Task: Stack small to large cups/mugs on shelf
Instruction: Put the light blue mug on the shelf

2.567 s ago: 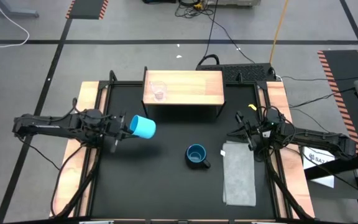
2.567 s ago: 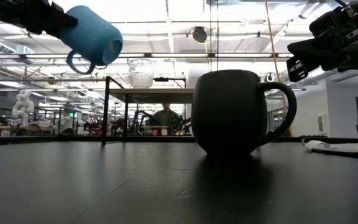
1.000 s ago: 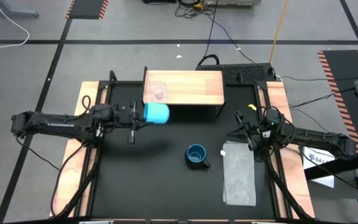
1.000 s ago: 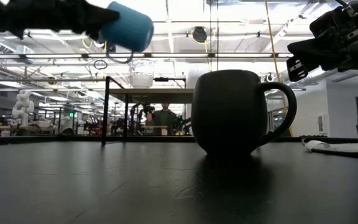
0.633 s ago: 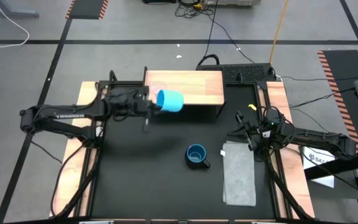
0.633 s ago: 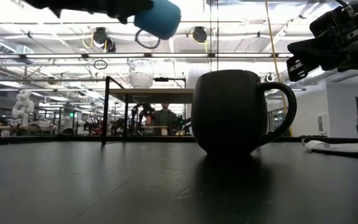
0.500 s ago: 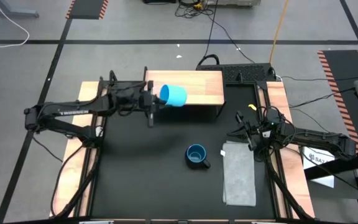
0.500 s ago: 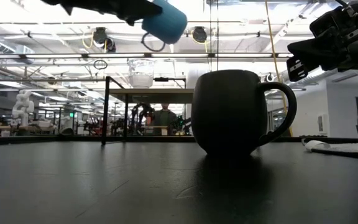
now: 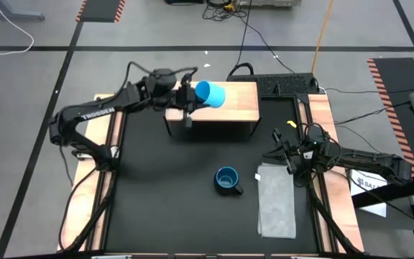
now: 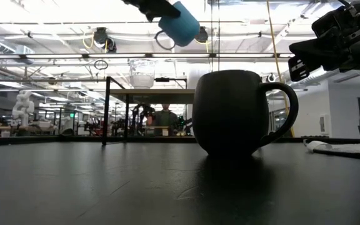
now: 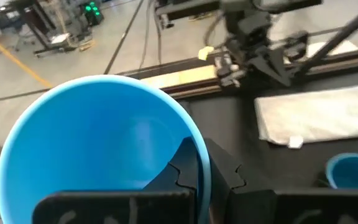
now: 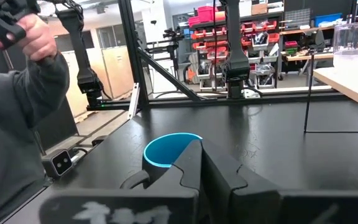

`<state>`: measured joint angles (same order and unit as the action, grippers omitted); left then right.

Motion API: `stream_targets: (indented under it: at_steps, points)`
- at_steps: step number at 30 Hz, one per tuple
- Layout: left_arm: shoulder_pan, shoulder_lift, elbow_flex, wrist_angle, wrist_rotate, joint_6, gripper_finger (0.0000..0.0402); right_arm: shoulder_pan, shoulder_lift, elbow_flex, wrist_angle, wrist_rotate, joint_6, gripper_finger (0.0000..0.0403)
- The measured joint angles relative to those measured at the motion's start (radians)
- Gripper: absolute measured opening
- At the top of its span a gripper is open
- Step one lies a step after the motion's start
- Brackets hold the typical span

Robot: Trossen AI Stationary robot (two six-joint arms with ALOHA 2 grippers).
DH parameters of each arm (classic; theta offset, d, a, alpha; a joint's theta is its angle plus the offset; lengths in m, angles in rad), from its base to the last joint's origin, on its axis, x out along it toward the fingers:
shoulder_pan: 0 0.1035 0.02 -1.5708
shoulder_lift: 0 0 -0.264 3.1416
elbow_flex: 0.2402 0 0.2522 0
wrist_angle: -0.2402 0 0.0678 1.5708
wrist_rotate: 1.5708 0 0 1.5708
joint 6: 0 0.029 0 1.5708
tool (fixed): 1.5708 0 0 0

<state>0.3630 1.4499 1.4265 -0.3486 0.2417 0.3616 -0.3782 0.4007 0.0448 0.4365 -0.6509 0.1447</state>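
left end effector (image 9: 190, 97) grasping light-blue mug (image 9: 210, 93) above shelf (image 9: 236, 108) | right end effector (image 9: 279, 152) clenched

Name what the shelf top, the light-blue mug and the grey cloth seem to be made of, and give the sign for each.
Shelf top: pale wood or wood veneer, grain lines showing, matt.
Light-blue mug: smooth, even colour with a soft sheen inside; plastic or glazed ceramic, cannot tell which.
Grey cloth: woven fabric, limp, folded flat with soft edges.

A mug (image 9: 210, 93) hangs over the shelf (image 9: 236, 106), another mug (image 9: 227, 179) on the table (image 9: 164, 194) left of, seemingly just beside, a cloth (image 9: 276, 201).
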Motion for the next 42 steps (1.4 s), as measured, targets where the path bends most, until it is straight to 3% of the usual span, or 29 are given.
stream_targets:
  at_steps: [12, 28, 31, 35, 42]
  points:
    - [0.098, 0.199, 0.341, -0.389, -0.004, -0.015, 0.0008, 0.000, 0.000, 0.000, 0.000, 0.000, -0.001, 0.0000]
    - [0.073, 0.463, 0.748, -0.740, 0.018, 0.065, 0.0008, 0.000, 0.000, 0.000, 0.000, 0.000, -0.027, 0.0000]
    - [0.072, 0.509, 0.815, -0.816, -0.021, 0.089, 0.0008, 0.000, 0.000, 0.000, 0.001, 0.000, -0.027, 0.0000]
    - [0.083, 0.553, 0.873, -0.901, -0.034, 0.117, 0.0008, 0.000, 0.000, 0.000, 0.005, 0.000, -0.027, 0.0000]
    - [0.088, 0.560, 0.877, -0.907, -0.030, 0.133, 0.0008, 0.000, 0.000, 0.000, 0.008, 0.000, -0.045, 0.0000]
